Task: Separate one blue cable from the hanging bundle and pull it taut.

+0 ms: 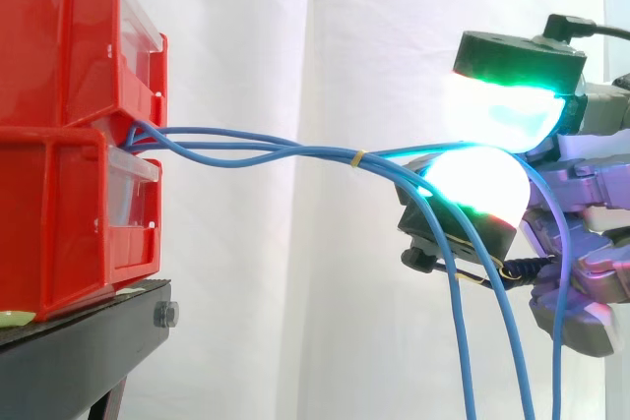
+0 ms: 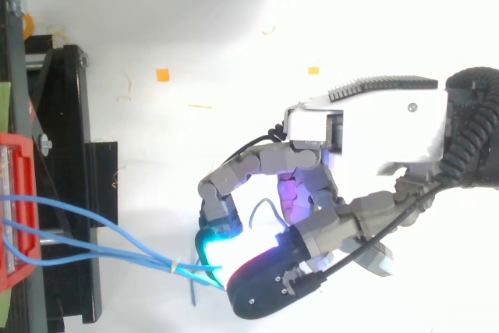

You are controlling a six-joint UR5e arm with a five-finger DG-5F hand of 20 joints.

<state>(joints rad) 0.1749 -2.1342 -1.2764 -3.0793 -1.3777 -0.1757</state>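
Robot hand [image 2: 366,134] pinching blue cable [image 1: 340,153] between glowing pads [image 1: 492,110] | cable runs to red bins [image 1: 59,95]

No legible text, label, number or sign on red bins [image 1: 59,223], black stand [image 1: 79,353], hand [image 2: 366,130].

Several thin blue cables [image 1: 315,151] are stretched nearly level from between the stacked red bins [image 1: 69,135], gathered by a small yellow tie [image 1: 359,156], then left hanging downward.
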